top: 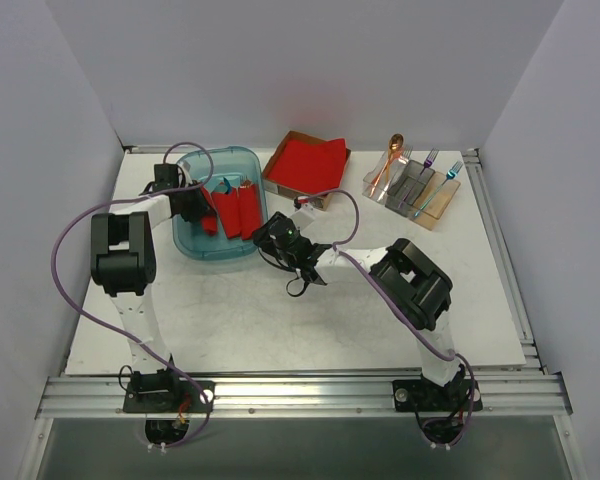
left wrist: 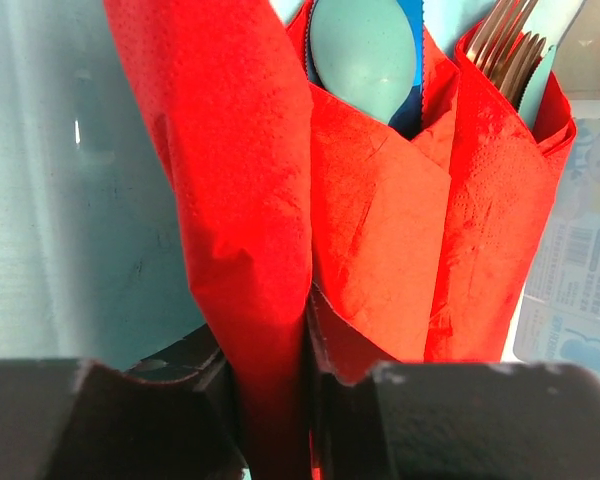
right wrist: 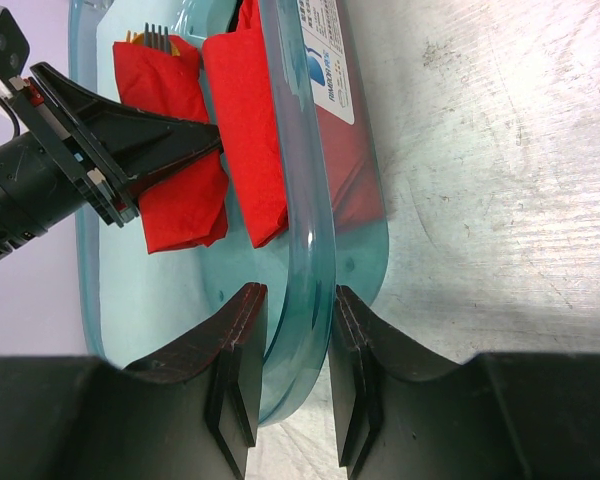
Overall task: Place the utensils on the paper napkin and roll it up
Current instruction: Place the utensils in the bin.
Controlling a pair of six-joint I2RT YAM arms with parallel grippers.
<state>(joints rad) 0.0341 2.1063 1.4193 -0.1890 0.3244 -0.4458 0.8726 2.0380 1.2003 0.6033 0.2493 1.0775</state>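
My left gripper (top: pixel 202 212) reaches into the clear blue bin (top: pixel 192 243) and is shut on a short red rolled bundle (left wrist: pixel 245 220), pinched between its jaws (left wrist: pixel 270 345). Two more red bundles lie beside it, one with a pale spoon bowl (left wrist: pixel 365 50) sticking out, one with fork tines (left wrist: pixel 505 45). My right gripper (top: pixel 264 238) straddles the bin's near-right rim (right wrist: pixel 302 250), its jaws (right wrist: pixel 295 310) closed on it. The orange spoon (top: pixel 391 158), purple fork (top: pixel 429 160) and blue fork (top: pixel 450 172) stand in the organizer. No single red napkin sheet shows.
A thick red napkin stack in a brown cardboard box (top: pixel 306 164) sits to the right of the bin, toward the back. A clear utensil organizer (top: pixel 412 190) stands at the back right. White walls close in on the left, back and right. The left gripper also shows in the right wrist view (right wrist: pixel 130 140).
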